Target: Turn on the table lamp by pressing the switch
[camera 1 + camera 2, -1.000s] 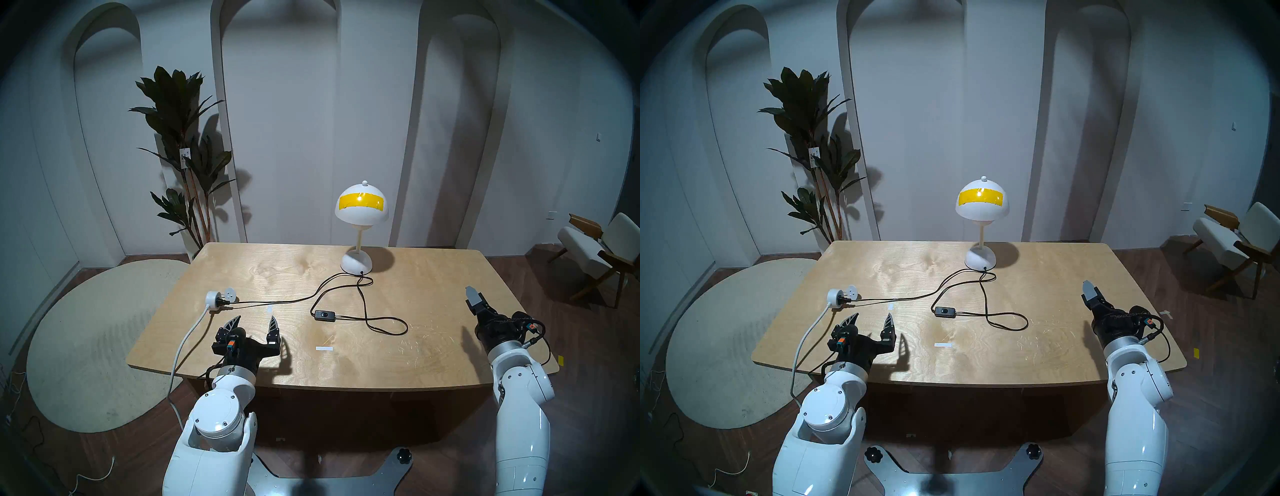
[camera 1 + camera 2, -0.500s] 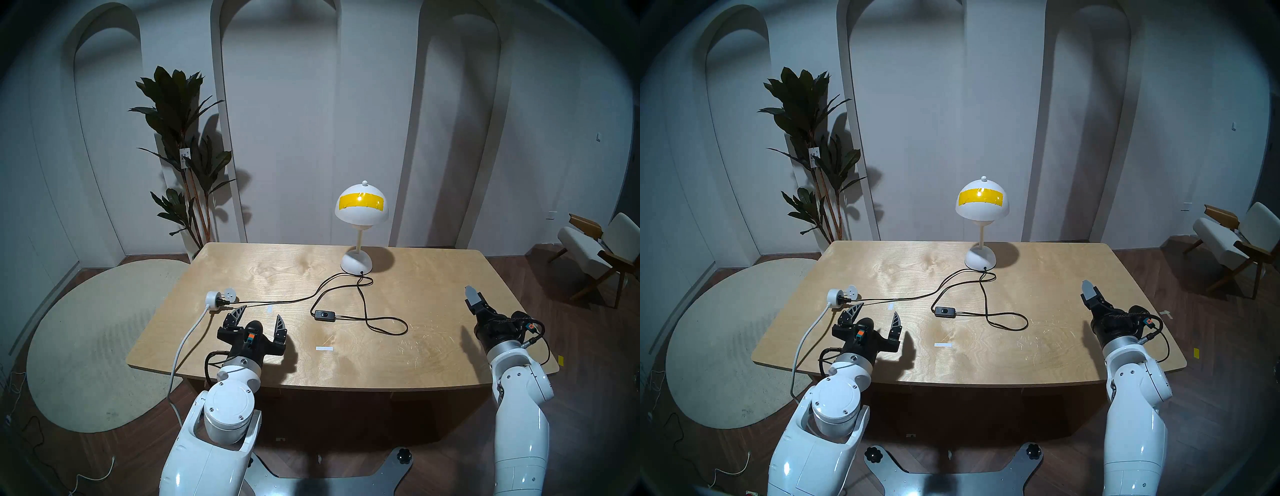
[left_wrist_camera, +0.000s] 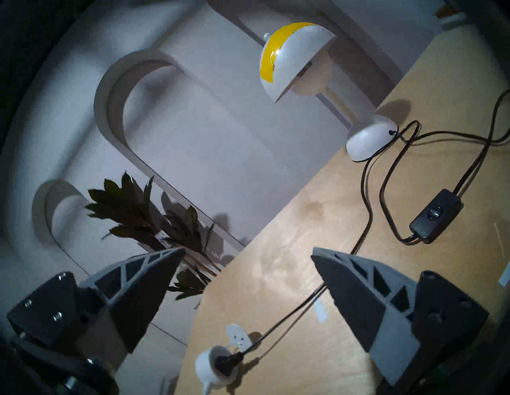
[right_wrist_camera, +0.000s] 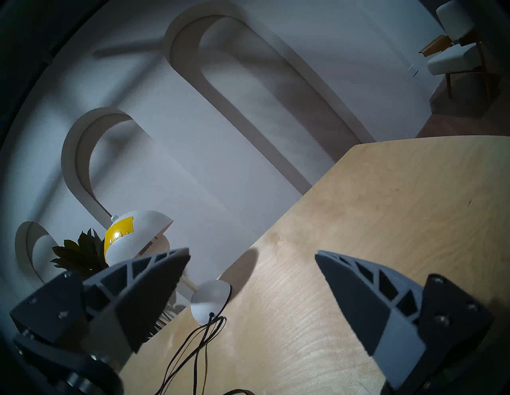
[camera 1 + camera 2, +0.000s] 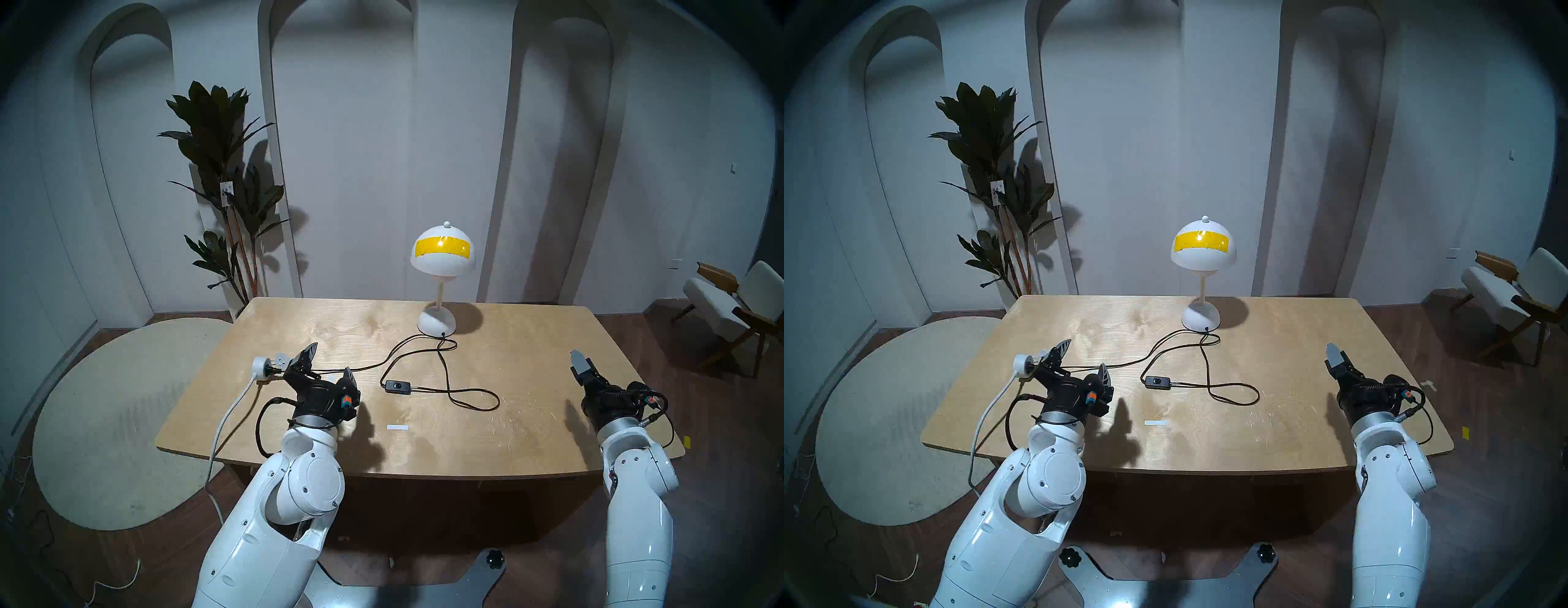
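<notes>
From where I stand, the potted plant (image 5: 220, 178) is off in the far left corner by the wall, with the pale rug (image 5: 110, 424) on the floor beside the table (image 5: 530, 424). Near the table's left edge lies the white round socket adapter (image 5: 261, 366), a black plug pushed into it and a white cable running off the near edge. Just to its right is the left end effector (image 5: 329, 361), rolled onto its side above the wood, its 2 fingers spread wide with nothing between them; the black cord (image 5: 369, 366) passes under the gap, and I cannot tell whether the lower finger touches it. From the left wrist camera the fingers (image 3: 143, 287) frame the adapter and the cord, gap wide and empty.

Further right, near the table's middle, the switch (image 5: 398, 387) lies flat on the wood, its small rocker facing up, close to the left end effector but apart from it. The cord loops on past it toward the right. Behind, at the far edge, the table lamp (image 5: 442, 254) stands upright, unlit, yellow band facing me.

Over the table's right side hangs the right end effector (image 5: 579, 365), turned edge-on in the head views; its wrist camera shows the fingers (image 4: 386, 298) well apart, holding nothing, touching nothing. A chair (image 5: 729, 305) sits at the far right
</notes>
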